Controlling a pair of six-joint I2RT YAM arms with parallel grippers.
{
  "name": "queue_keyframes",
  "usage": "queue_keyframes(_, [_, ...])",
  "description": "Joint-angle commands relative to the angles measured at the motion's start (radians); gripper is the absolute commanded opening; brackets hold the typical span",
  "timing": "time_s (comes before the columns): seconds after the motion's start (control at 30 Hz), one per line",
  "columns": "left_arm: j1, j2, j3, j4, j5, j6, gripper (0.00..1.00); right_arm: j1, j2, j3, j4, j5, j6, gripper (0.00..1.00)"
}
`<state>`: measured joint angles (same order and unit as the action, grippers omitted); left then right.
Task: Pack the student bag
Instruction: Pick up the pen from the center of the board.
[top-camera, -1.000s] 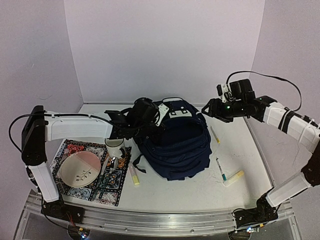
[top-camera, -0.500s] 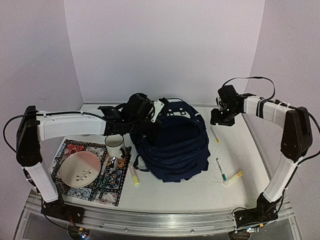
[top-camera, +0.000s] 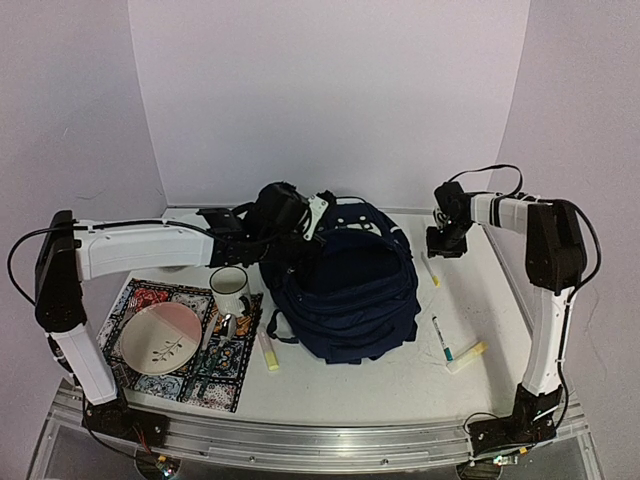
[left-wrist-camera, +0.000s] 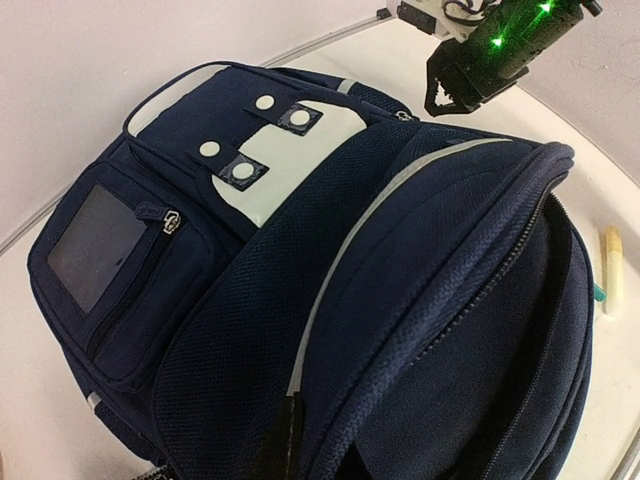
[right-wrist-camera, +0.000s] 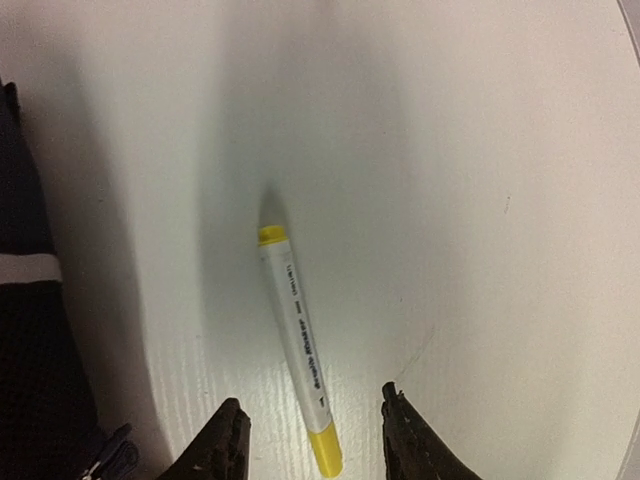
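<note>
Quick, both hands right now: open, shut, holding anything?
Left hand: shut, apparently pinching the student bag's rim.
Right hand: open, straddling the yellow highlighter, not gripping it.

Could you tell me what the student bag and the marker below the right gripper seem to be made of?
The student bag looks like matte navy woven fabric, probably synthetic: a mesh-like weave shows, with a smoother pale panel. The marker looks like smooth, faintly glossy plastic: a printed white barrel with yellow ends.
</note>
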<state>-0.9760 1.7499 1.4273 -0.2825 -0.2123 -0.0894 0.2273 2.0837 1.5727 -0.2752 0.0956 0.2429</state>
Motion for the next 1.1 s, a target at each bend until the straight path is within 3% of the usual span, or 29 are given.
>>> queue_keyframes(0.0, [0.005, 0.008, 0.102, 0.049, 0.019, -0.036, 0.00, -0.003, 0.071, 0.077, -0.087, -0.058, -0.033, 0.43])
queue_keyframes(0.33, [0.005, 0.047, 0.148, 0.026, 0.031, -0.028, 0.00, -0.003, 0.190, 0.140, -0.127, -0.057, -0.038, 0.36])
queue_keyframes(0.47, [0.005, 0.049, 0.151, 0.022, 0.034, -0.021, 0.00, -0.004, 0.214, 0.149, -0.158, -0.026, -0.033, 0.24])
queue_keyframes(0.57, [0.005, 0.049, 0.153, 0.019, 0.035, -0.018, 0.00, -0.003, 0.199, 0.120, -0.172, -0.018, -0.024, 0.06])
queue_keyframes(0.63, [0.005, 0.050, 0.155, 0.017, 0.041, -0.019, 0.00, -0.003, 0.163, 0.071, -0.171, -0.022, -0.017, 0.00])
queue_keyframes(1.07, [0.006, 0.045, 0.154, 0.004, 0.027, 0.010, 0.00, 0.033, -0.370, -0.312, -0.019, -0.191, 0.221, 0.00])
